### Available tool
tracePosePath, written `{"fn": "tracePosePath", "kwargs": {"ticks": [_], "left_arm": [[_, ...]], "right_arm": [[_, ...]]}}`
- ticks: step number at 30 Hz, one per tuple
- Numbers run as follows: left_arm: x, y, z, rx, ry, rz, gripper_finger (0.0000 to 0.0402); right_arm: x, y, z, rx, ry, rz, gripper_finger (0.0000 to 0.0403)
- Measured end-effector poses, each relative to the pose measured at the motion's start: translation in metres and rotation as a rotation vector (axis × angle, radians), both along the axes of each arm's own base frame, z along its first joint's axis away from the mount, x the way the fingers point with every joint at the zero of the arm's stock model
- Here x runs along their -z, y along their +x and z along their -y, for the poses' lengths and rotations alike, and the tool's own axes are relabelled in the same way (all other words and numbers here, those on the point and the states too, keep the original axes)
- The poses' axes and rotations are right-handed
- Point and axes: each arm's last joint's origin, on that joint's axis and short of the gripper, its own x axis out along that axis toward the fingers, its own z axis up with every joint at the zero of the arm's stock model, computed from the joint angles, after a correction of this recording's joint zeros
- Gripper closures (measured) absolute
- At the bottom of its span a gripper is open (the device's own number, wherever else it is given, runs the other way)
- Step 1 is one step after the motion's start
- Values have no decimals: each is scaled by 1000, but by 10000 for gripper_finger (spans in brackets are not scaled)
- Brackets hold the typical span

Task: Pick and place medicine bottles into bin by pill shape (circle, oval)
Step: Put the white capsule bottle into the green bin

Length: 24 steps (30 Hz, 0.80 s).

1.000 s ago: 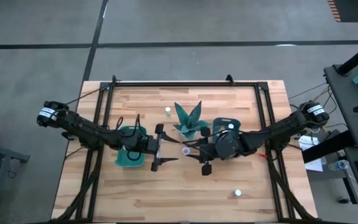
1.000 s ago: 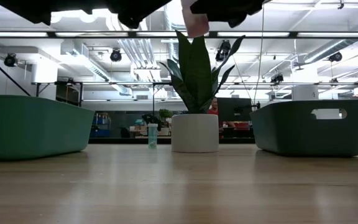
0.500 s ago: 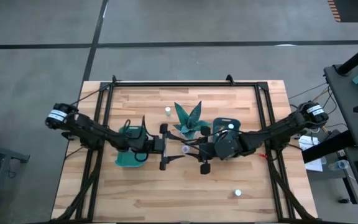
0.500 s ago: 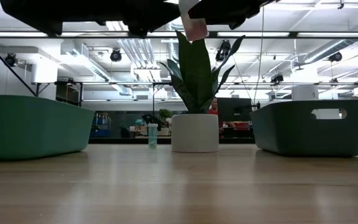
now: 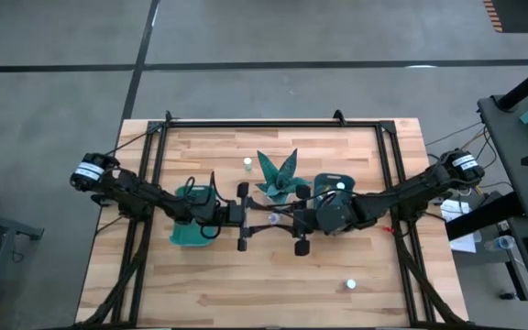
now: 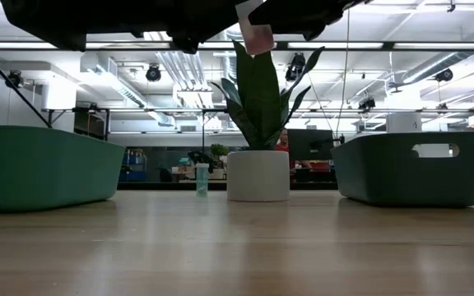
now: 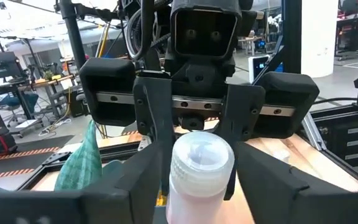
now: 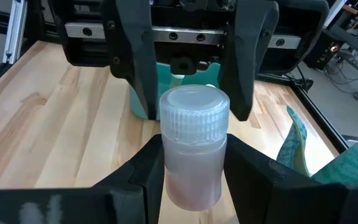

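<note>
Both grippers are meeting above the middle of the table (image 5: 337,275). Right gripper (image 8: 193,177) is clamping a clear white-capped medicine bottle (image 8: 193,146) around its body, holding it upright in the air. Left gripper (image 7: 194,171) is reaching in from the opposite side, its fingers (image 7: 157,134) flanking the same bottle at its cap end, though a firm grip cannot be told. Just beyond sit the teal spiky plant (image 5: 280,177) and two teal bins (image 6: 44,168), with another small bottle (image 5: 247,164) standing farther back and one (image 5: 350,285) near the front.
</note>
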Motion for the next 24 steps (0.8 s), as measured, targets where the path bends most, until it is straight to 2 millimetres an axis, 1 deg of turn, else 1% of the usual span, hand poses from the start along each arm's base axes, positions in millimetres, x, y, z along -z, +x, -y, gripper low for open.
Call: {"fn": "tracePosePath", "kwargs": {"ticks": [6,9,12,19,21,24], "left_arm": [[0,0,-1,-5,2,-1,273],[0,0,-1,-5,2,-1,290],[0,0,-1,-12,2,-1,291],[0,0,-2,-47,-3,-7,291],[1,-3,0,-61,-4,-28,291],[-1,-12,5,-132,4,-71,291]], "right_arm": [[0,0,0,3,0,3,271],[0,0,0,2,-1,3,265],[0,0,0,0,0,4,246],[0,0,0,-7,2,4,175],[-2,-1,0,-8,3,8,159],[-7,-3,1,-7,16,18,141]]}}
